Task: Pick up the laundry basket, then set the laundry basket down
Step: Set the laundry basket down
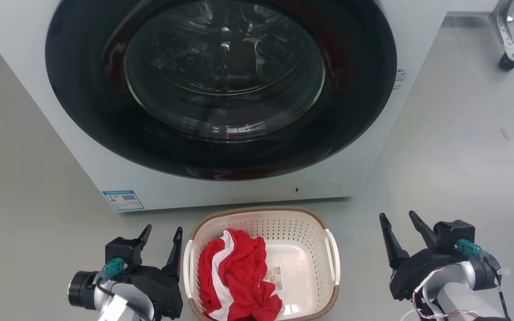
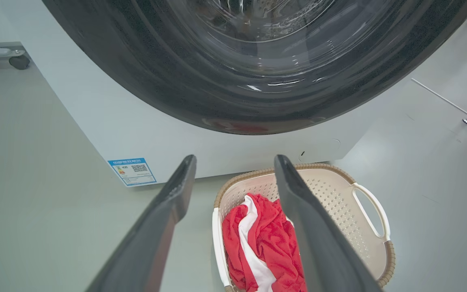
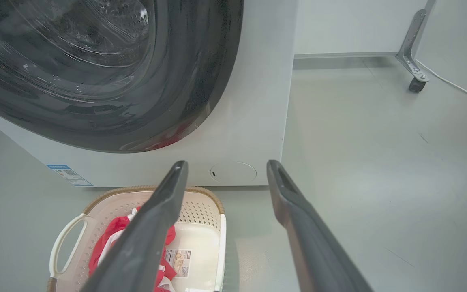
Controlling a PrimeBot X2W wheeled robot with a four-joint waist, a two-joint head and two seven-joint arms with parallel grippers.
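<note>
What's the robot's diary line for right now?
stage: before pickup | laundry basket: on floor before washing machine, red-and-white cloth inside | left pincer: open, beside basket | right pincer: open, apart from basket

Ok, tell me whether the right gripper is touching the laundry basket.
Apart. The head view shows a strip of bare floor between the open right gripper and the near side of the laundry basket.

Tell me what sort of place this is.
Likely a laundry corner in a lab or test room: a front-loading washing machine on a grey floor, a laundry basket holding red and white cloth before it, and a wheeled metal frame leg nearby.
</note>
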